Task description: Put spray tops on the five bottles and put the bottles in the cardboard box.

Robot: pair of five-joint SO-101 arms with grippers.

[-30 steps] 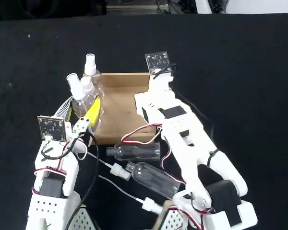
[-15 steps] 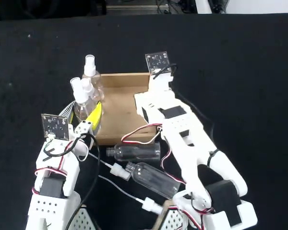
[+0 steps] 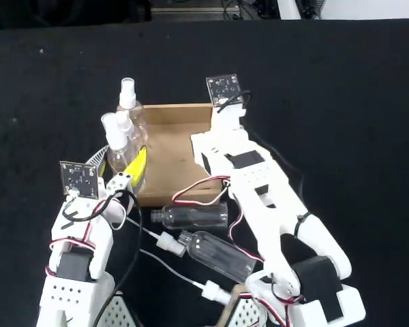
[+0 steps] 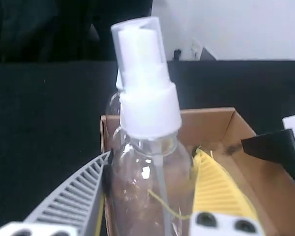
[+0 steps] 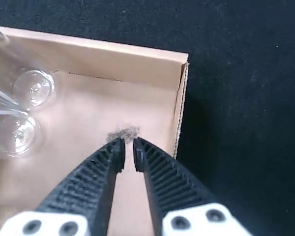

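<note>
L gripper [image 4: 152,156] grips capped bottle [image 4: 146,129] upright, axis vertical; cardboard box [image 4: 221,124] corner just beneath. R gripper [image 5: 128,149] narrow, empty.

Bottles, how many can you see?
5 bottles. Two stand upright at the cardboard box's left side, a third beside them in the left gripper, and two lie on the table in front. None seems hidden.
</note>
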